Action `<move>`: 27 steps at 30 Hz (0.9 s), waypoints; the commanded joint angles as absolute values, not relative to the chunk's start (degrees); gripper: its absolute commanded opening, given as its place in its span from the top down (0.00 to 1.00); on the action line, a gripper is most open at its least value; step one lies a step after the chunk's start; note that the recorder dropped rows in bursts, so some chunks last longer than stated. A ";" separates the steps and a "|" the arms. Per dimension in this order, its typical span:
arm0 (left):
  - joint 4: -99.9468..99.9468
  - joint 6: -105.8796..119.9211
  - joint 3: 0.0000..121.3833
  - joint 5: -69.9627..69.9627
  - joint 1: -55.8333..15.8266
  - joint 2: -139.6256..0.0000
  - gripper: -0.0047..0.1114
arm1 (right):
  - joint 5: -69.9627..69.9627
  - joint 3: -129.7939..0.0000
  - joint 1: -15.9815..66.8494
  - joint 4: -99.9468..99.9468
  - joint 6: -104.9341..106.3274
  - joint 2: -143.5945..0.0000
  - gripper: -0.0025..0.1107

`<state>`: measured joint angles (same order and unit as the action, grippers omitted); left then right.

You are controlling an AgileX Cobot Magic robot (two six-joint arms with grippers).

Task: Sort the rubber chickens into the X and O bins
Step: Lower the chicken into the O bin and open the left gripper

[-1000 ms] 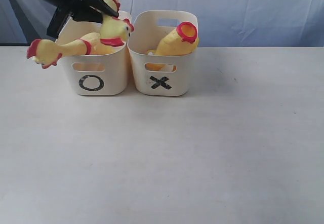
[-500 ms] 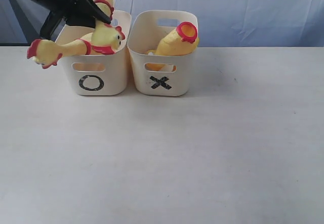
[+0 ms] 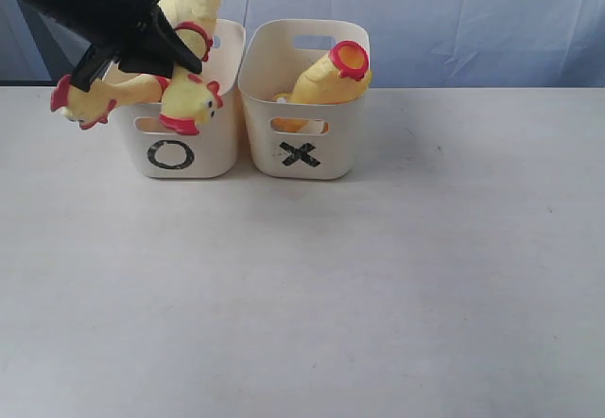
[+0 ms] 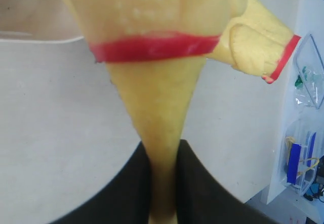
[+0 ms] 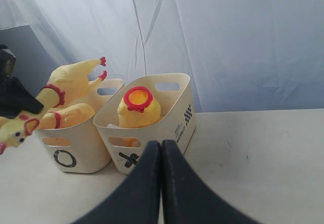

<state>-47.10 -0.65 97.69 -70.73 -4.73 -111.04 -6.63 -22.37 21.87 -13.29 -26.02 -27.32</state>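
Observation:
My left gripper [image 3: 178, 47] is shut on the neck of a yellow rubber chicken [image 3: 193, 4] above the O bin [image 3: 180, 158]. Its body points up and back, and its head [image 3: 189, 108] droops over the bin's front wall. In the left wrist view the neck [image 4: 161, 133] runs between the jaws of the left gripper [image 4: 162, 150], below the red neck band [image 4: 157, 47]. A second chicken [image 3: 83, 96] lies in the O bin with its head sticking out to the left. The headless chicken [image 3: 331, 73] stands in the X bin [image 3: 302, 158]. My right gripper [image 5: 161, 150] is shut and empty.
The two bins stand side by side at the back of the white table [image 3: 312, 286], against a pale blue curtain [image 3: 473, 21]. The right wrist view shows both the O bin [image 5: 76, 155] and the X bin [image 5: 167, 117] from the front right.
The left gripper has shifted slightly left and down. The held chicken's head has swung down from above the O bin's rim to hang over its front wall.

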 commanded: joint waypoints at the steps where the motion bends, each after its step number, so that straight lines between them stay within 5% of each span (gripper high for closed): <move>1: -47.96 1.76 97.72 -69.96 -4.59 -110.60 0.96 | -6.28 -22.00 21.73 -13.44 -25.89 -27.16 0.99; 19: -50.63 1.53 97.72 -69.96 -4.59 -110.60 0.96 | -6.28 -22.00 21.73 -13.44 -25.89 -27.16 0.99; 27: -50.63 1.30 97.72 -69.96 -4.59 -110.60 0.78 | -6.28 -22.00 21.73 -13.44 -25.89 -27.16 0.99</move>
<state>-48.95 1.08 97.69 -70.61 -4.73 -111.04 -6.63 -22.37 21.87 -13.29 -26.02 -27.32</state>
